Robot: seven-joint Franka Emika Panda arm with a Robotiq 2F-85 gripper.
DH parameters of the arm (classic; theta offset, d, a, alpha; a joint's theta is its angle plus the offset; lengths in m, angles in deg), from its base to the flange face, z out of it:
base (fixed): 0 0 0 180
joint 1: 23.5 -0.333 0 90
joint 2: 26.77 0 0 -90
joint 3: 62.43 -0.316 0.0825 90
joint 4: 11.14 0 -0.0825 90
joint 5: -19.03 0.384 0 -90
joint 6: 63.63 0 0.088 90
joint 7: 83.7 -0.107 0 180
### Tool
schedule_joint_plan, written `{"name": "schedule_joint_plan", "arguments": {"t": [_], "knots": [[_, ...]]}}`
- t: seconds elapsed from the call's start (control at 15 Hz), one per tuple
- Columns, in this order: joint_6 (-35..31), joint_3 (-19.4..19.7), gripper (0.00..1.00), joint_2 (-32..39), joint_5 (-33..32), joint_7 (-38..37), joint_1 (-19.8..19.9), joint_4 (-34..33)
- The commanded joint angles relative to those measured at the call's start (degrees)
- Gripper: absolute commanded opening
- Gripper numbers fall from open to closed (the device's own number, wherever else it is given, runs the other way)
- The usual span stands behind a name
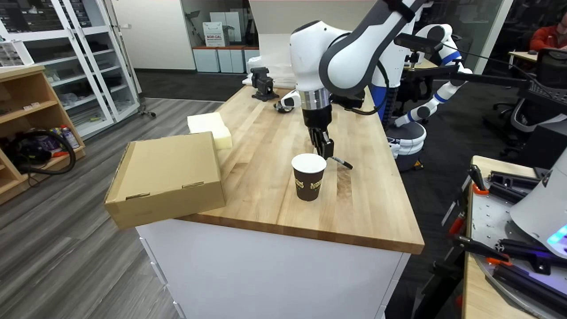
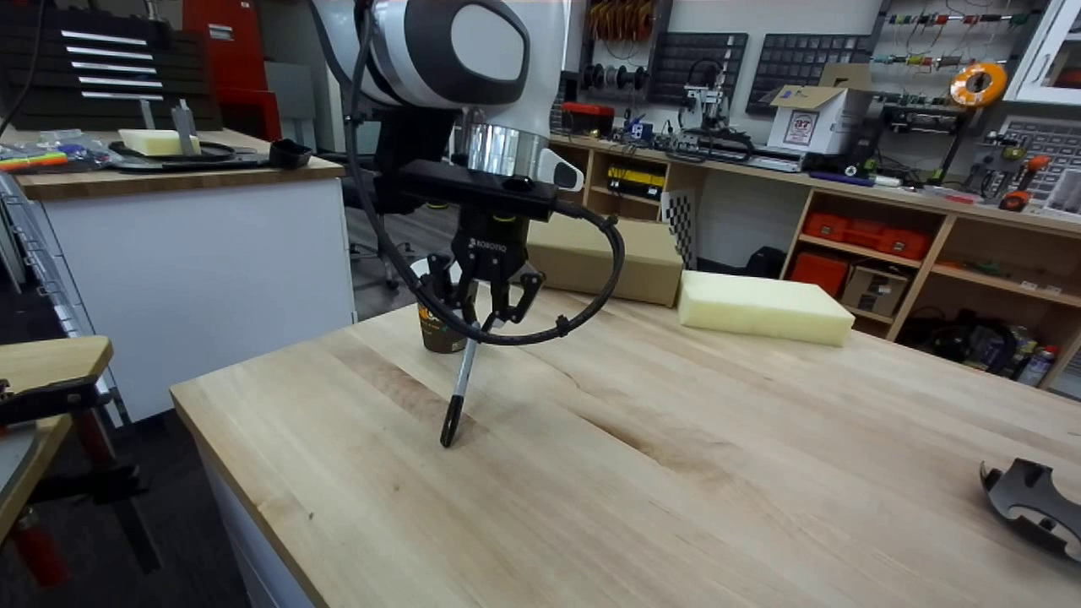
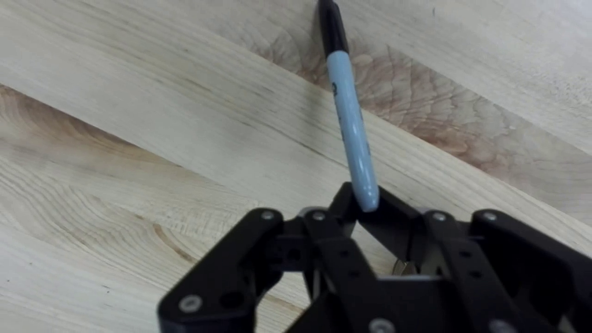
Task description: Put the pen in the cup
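I hold the pen (image 3: 350, 111) near its pale end, pinched in the gripper (image 2: 483, 321); the dark cap (image 3: 333, 30) slopes down toward the worktop (image 2: 591, 481), contact unclear. The cup (image 1: 308, 180) stands upright near the gripper. I judge this the release step, the pen outside the cup. Next: release the pen here, beside the cup. The arm (image 1: 354, 62) reaches in from above, gripper pointing down.
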Motion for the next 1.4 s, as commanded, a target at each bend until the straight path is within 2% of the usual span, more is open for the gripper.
{"name": "schedule_joint_plan", "arguments": {"t": [0.0, 0.07, 0.13, 0.73, 0.87, 1.33], "knots": [[3.01, 0.95, 0.06, -3.28, -0.19, -0.48, -0.63, 1.13], [3.24, 1.00, 0.19, -3.39, 0.02, -0.51, -0.59, 1.05], [3.55, 1.06, 0.37, -3.69, 0.17, -0.08, -0.38, 1.13], [4.40, 1.96, 0.94, -4.60, -0.77, -0.05, -0.44, 1.99], [1.64, 1.97, 1.00, -5.14, -1.61, 1.74, 0.04, 3.76], [-8.98, 2.70, 1.00, -6.25, -2.80, 7.82, 1.70, 10.13]]}}
